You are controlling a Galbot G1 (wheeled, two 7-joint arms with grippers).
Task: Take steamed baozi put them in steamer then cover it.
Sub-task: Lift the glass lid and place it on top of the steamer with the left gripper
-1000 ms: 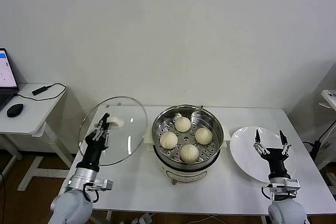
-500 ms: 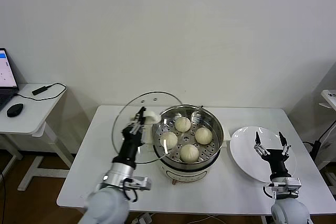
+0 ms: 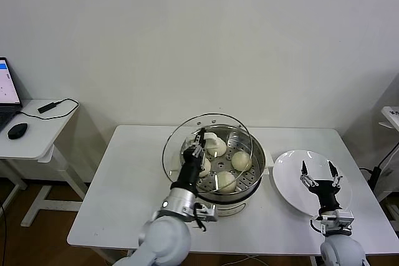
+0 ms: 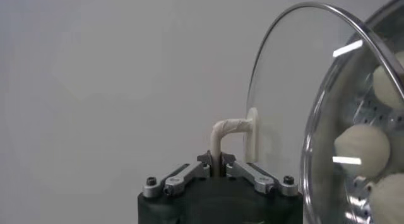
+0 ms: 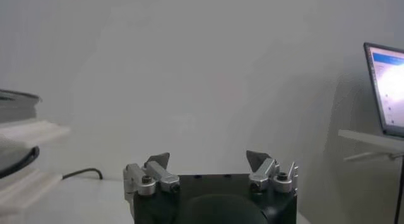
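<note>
With the cover (image 3: 207, 152) pinched by its handle in the left gripper (image 3: 197, 143) and held tilted just above the steamer (image 3: 249, 172) holding four baozi (image 3: 240, 161), an off-centre seating on the rim is risked; right gripper (image 3: 319, 177) idles spread over the plate (image 3: 293, 191).

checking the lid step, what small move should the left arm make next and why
Probably tip the round clear glass lid flat and lower it onto the shiny steel steamer pot. The left gripper holds its cream-white handle, the lid stands tilted over the pot, and the cream-white buns are inside. The right gripper waits open over the white plate.
</note>
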